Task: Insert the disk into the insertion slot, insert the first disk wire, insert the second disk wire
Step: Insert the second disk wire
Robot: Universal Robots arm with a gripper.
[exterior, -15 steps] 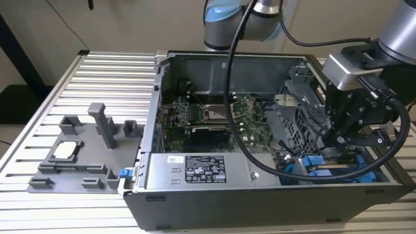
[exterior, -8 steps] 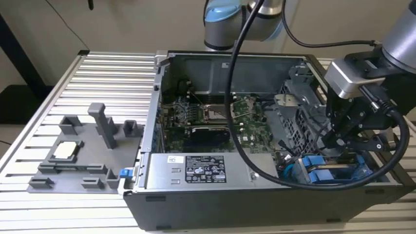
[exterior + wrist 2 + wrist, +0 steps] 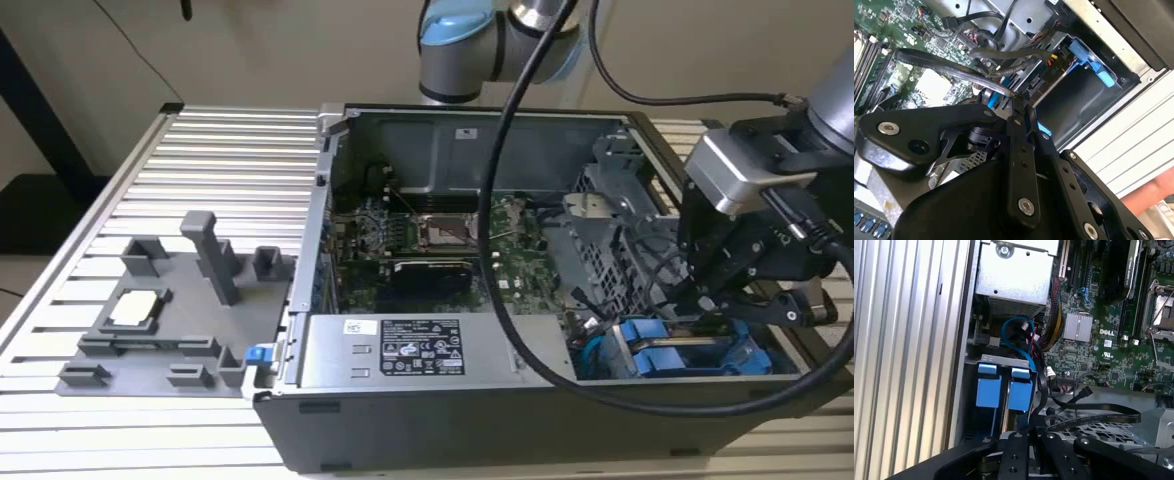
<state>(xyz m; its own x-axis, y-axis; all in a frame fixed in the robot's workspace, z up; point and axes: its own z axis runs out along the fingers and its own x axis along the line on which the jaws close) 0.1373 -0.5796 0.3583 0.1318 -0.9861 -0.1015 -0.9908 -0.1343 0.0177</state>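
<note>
Hovering inside the open computer case (image 3: pixel 320 300), the gripper (image 3: pixel 1019 107) has its fingers (image 3: pixel 1016 150) drawn close together at the tips around a dark flat wire (image 3: pixel 949 67). Just below the tips, the disk (image 3: pixel 1004 392) in its blue frame sits in the insertion slot (image 3: pixel 996 359), beside a second blue frame. Farther off lies the motherboard (image 3: pixel 1104 355), then the silver power supply (image 3: pixel 400 352). Well beyond the case, a grey fixture (image 3: pixel 160 320) rests on the slatted table (image 3: pixel 200 150).

Loose black cables (image 3: pixel 1089 412) crowd the space just beside the insertion slot (image 3: pixel 694 350). The drive cage (image 3: pixel 601 225) walls it behind. Above the slot lies open room
</note>
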